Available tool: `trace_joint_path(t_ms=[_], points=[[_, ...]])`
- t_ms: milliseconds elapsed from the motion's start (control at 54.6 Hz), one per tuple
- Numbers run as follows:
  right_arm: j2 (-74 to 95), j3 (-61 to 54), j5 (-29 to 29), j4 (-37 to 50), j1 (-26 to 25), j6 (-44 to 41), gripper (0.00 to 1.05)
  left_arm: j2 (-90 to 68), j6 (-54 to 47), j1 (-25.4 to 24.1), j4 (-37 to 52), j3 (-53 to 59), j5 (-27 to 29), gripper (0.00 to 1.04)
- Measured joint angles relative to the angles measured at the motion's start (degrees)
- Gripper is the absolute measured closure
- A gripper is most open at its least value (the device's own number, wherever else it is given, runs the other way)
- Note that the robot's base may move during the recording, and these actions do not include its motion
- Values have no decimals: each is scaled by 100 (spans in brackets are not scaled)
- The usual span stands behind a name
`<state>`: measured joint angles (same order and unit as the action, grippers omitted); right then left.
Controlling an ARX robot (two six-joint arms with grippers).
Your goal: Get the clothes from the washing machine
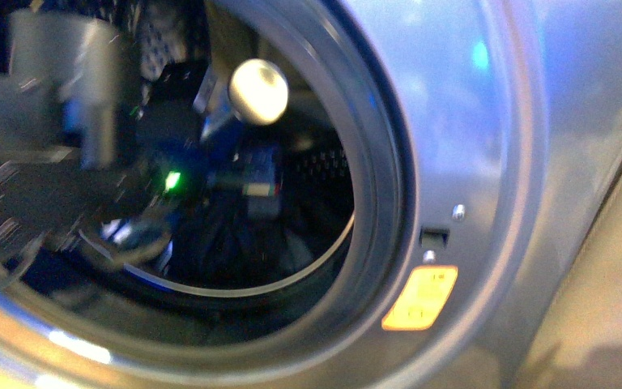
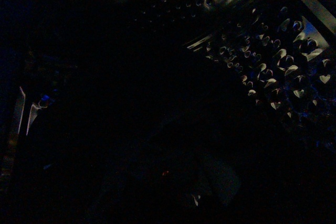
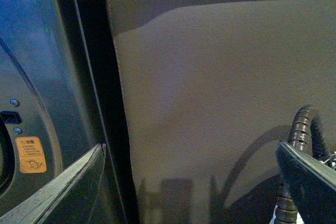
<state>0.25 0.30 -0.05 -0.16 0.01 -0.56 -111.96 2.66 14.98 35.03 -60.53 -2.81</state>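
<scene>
Grey metallic front-loader washing machine [image 1: 486, 121], door port open, orange label [image 1: 419, 298] beside the rim. Dark navy soft fabric clothes [image 1: 227, 243] lie low inside the dimpled drum. Blurred left arm [image 1: 48, 186] sits in the drum mouth, above and in front of the clothes. Left end effector is lost in blur, so I cannot tell its state. Left wrist view is dark. Right end effector [image 3: 194, 182] is outside the machine, beside its side panel, with its 2 fingers [image 3: 73, 184] spread wide and nothing between them.
</scene>
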Motion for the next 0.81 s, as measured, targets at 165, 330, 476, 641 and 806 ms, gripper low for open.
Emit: trace_joint_path(t_ms=[165,330,476,641,806], points=[[0,0,0,0,0,0,8,-391,-4,-26,-223,-518,-42,7],[0,0,0,0,0,0,8,-872,-2,-74,-553,-1222,-92,7],[0,0,0,0,0,0,8,-1261,-2,-120,-887,-1860,-144,7],[0,0,0,0,0,0,8,-1733,-61,-175,-1307,-2618,-153,7],[0,0,0,0,0,0,8,-2334,-208,-238,-1926,-3580,-166,7]])
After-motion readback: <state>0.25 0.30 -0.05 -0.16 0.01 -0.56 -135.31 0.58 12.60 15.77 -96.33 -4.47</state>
